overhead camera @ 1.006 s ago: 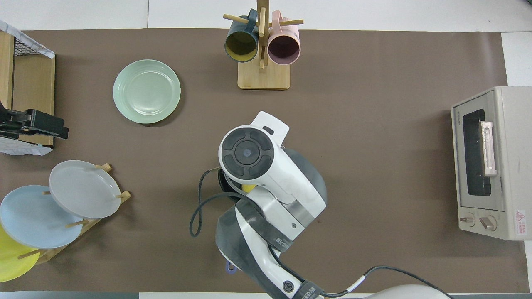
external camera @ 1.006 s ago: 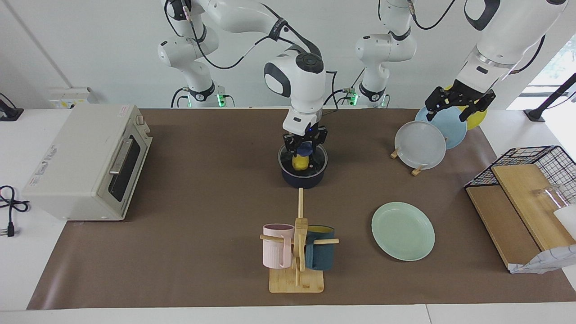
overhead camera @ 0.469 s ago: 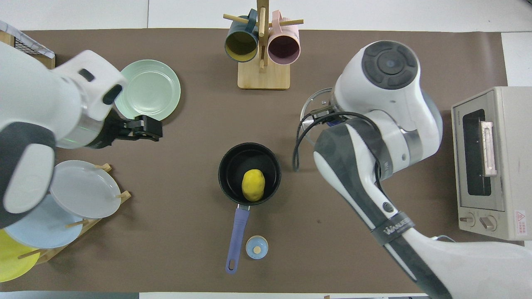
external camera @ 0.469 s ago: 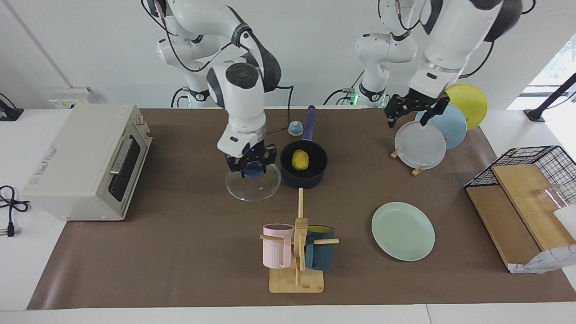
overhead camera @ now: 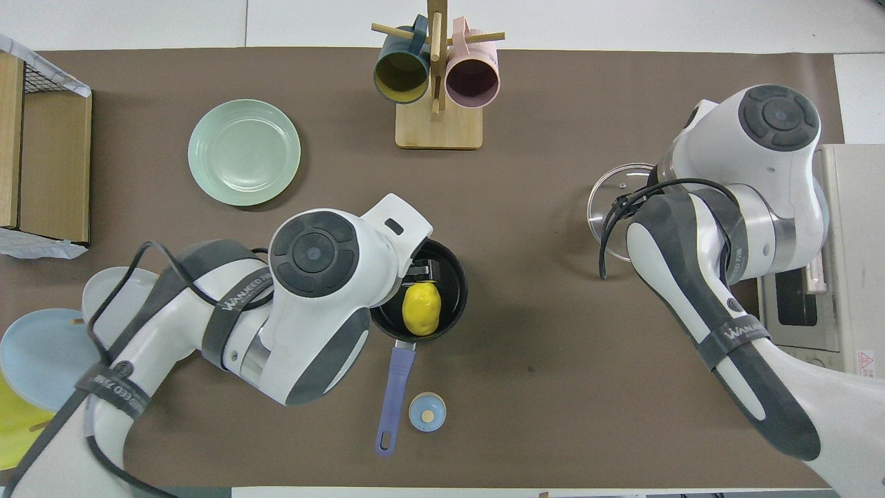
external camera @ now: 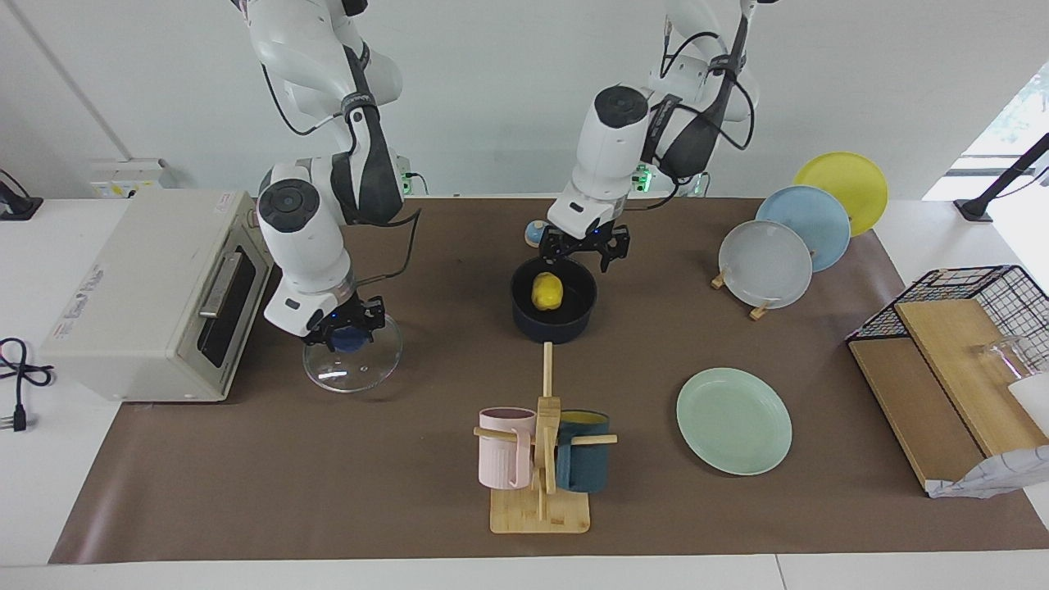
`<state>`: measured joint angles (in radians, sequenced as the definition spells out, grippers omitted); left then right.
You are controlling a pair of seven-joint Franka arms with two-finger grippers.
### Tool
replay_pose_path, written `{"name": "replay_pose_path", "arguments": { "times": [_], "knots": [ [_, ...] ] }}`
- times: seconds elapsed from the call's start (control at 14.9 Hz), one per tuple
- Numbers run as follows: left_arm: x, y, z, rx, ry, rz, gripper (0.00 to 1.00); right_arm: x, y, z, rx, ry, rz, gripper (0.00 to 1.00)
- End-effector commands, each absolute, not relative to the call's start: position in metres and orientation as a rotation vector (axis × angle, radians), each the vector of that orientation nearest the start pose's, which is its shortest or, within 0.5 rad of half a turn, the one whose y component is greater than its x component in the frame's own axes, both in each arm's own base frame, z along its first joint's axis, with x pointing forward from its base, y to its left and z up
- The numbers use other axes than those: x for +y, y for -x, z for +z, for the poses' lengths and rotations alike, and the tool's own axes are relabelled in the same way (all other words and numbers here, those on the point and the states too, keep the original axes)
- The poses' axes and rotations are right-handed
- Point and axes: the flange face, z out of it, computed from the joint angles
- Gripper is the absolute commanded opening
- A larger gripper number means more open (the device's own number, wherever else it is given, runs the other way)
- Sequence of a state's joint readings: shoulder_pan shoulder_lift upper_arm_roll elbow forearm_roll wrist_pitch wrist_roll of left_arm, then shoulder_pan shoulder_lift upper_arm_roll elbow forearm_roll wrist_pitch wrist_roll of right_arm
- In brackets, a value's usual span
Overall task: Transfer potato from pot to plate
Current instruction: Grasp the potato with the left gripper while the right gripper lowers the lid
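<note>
The potato (external camera: 547, 291) lies in the pot (external camera: 554, 324). The left gripper (external camera: 587, 250) hangs spread over the pot's rim; the right gripper (external camera: 348, 332) clamps the glass lid's (external camera: 352, 369) knob beside the toaster oven (external camera: 156, 291). Both arms read "WANJEE".

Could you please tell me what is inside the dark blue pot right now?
The pot holds one yellow potato on its black bottom. The left pincer, open, hangs over its rim, and in the overhead view that arm hides part of the inside.

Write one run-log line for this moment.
potato: in pot | left tool: open above pot | right tool: shut on lid
</note>
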<state>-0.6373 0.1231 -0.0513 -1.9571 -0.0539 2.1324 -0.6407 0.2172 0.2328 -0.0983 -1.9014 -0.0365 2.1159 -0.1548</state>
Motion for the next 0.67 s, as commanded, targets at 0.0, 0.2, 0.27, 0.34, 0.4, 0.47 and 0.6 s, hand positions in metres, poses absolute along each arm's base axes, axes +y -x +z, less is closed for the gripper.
{"name": "replay_pose_path", "arguments": {
  "times": [0.0,0.2,0.27,0.34,0.4,0.47,0.6],
  "knots": [
    [-0.382,-0.454,0.396,-0.03,3.222,-0.008,1.0,0.062,-0.572,0.366,-0.495,3.134,0.003,0.37],
    [-0.395,-0.441,0.369,-0.099,3.229,-0.02,1.0,0.045,-0.56,0.344,-0.524,3.132,-0.029,0.37],
    [-0.394,-0.44,0.367,-0.097,3.226,-0.015,1.0,0.036,-0.557,0.336,-0.516,3.136,-0.053,0.37],
    [-0.393,-0.438,0.362,-0.087,3.219,-0.003,1.0,0.035,-0.554,0.331,-0.514,3.136,-0.058,0.37],
    [-0.392,-0.437,0.36,-0.079,3.213,0.008,1.0,0.032,-0.553,0.326,-0.51,3.138,-0.044,0.38],
    [-0.39,-0.435,0.357,-0.077,3.208,0.017,1.0,0.029,-0.553,0.324,-0.503,3.139,-0.038,0.38],
    [-0.389,-0.434,0.35,-0.076,3.205,0.02,1.0,0.029,-0.553,0.324,-0.493,3.14,-0.036,0.58]
  ]
}}
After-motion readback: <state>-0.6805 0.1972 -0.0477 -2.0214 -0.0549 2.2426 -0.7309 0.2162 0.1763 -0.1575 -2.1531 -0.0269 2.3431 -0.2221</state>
